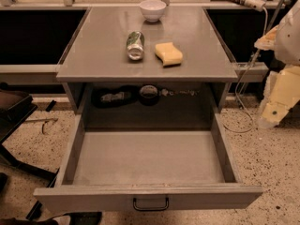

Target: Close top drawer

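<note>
The top drawer (149, 161) is a wide, shallow grey metal drawer. It stands pulled far out of the grey cabinet toward the camera, and a few dark objects lie at its back. Its flat front panel (93, 201) runs along the bottom of the view, with a small dark loop handle (150, 204) at its centre. My gripper (277, 108) shows as pale, yellowish parts at the right edge. It is level with the cabinet's opening, to the right of the drawer's right wall, and apart from it.
On the cabinet top (93, 55) lie a tipped can (135, 45), a yellow sponge (168, 53) and a white bowl (153, 10). A cable (243, 90) hangs at the right. A dark chair base (18, 139) stands at the left on the speckled floor.
</note>
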`<state>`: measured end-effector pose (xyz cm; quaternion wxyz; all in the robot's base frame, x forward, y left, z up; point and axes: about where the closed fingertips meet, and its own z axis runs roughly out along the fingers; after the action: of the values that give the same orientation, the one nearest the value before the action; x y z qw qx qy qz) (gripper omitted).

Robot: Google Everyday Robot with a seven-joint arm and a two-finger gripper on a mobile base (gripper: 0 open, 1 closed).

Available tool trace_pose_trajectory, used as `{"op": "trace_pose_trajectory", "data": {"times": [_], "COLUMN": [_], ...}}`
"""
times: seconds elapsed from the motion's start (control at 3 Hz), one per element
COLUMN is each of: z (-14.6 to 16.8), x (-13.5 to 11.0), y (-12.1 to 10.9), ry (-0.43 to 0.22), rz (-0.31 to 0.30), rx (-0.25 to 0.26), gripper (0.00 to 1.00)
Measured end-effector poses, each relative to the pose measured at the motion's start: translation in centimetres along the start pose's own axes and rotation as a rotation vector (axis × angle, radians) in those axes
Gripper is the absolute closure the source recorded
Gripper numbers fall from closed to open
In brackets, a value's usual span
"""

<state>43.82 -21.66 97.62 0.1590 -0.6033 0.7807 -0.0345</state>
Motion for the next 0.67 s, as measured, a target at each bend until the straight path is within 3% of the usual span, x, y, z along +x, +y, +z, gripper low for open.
{"op": "trace_pose_trajectory", "data": {"times": [0.67], "z": [0.9], "x": [0.7], "y": [1.3], "ry": [-0.002], "rz": [0.018], "rx": [-0.023], "gripper": [0.00]}}
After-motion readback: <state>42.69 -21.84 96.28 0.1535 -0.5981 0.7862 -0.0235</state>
